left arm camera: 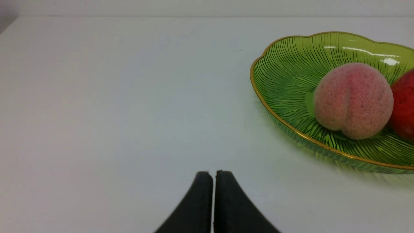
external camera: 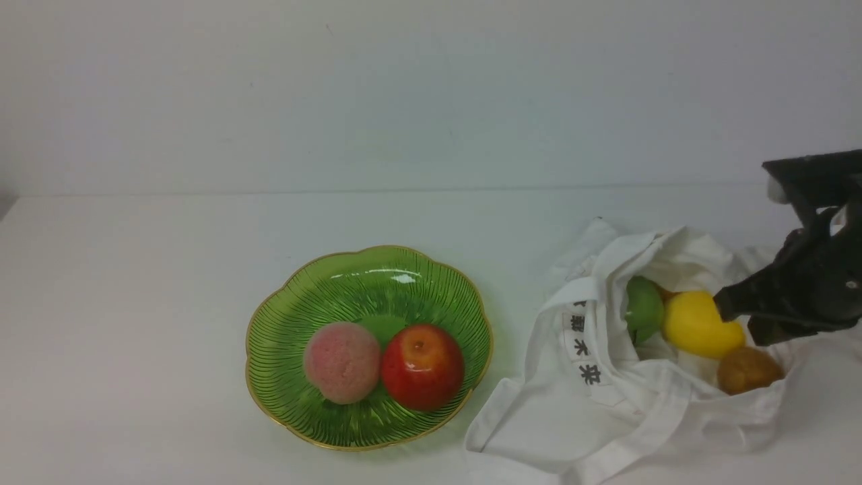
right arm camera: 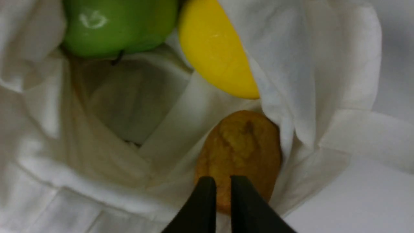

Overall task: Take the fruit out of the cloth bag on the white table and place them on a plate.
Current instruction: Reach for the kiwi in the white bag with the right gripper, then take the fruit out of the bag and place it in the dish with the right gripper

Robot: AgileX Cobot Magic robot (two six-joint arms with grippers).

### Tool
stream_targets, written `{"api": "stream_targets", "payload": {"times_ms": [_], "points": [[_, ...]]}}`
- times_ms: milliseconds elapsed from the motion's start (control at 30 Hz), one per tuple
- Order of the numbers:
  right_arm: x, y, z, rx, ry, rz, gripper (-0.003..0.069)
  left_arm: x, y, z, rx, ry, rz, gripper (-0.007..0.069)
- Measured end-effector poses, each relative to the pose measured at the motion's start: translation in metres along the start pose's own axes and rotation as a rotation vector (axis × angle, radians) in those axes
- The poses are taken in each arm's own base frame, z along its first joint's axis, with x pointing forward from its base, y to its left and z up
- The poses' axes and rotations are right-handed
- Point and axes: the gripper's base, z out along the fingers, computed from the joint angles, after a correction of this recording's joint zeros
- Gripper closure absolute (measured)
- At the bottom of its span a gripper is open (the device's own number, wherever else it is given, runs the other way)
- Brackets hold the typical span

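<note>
While the table (external camera: 135, 269) carries all items, the bag (external camera: 606, 417) lies right of the plate (external camera: 367, 296), holding lemon (external camera: 697, 327), green fruit (external camera: 643, 306) and kiwi (external camera: 747, 370). Right hand (right arm camera: 222, 181) hovers over kiwi, fingers nearly together, empty; left hand (left arm camera: 213, 176) likewise pressed together.

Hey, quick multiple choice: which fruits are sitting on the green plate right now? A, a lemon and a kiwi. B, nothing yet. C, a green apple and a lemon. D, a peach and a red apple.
D: the front view shows a pink peach and a red apple side by side on the green plate, while the yellow, green and brown fruits lie in the cloth bag.
</note>
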Motion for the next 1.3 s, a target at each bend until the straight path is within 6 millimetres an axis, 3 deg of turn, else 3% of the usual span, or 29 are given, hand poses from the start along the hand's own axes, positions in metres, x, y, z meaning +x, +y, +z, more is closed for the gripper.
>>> {"api": "stream_targets", "payload": {"times_ms": [67,167,367,467,600,700,767,933,1200,1300], "points": [[-0.003,-0.001,0.005,0.009,-0.012,0.003,0.0511,0.0,0.0,0.0,0.0,0.0,0.0,0.0632],[-0.008,-0.001,0.013,0.01,-0.031,0.004,0.0342,0.0,0.0,0.0,0.0,0.0,0.0,0.0632],[-0.007,0.0,0.035,0.009,0.051,0.001,0.011,0.0,0.0,0.0,0.0,0.0,0.0,0.0632],[-0.003,0.0,0.046,0.009,0.124,0.0,0.0065,0.0,0.0,0.0,0.0,0.0,0.0,0.0632],[-0.001,0.001,0.055,0.009,0.167,0.0,0.0064,0.0,0.0,0.0,0.0,0.0,0.0,0.0632],[-0.001,0.001,0.058,0.009,0.18,-0.002,0.0146,0.0,0.0,0.0,0.0,0.0,0.0,0.0632],[0.0,0.001,0.057,0.009,0.184,-0.002,0.0249,0.0,0.0,0.0,0.0,0.0,0.0,0.0632],[-0.001,0.001,0.051,0.009,0.164,-0.001,0.0242,0.0,0.0,0.0,0.0,0.0,0.0,0.0632],[-0.004,0.003,-0.015,-0.022,-0.091,0.029,0.0242,0.0,0.0,0.0,0.0,0.0,0.0,0.0632],[-0.007,0.017,-0.041,-0.113,-0.237,0.022,0.0242,0.0,0.0,0.0,0.0,0.0,0.0,0.0632]]}}
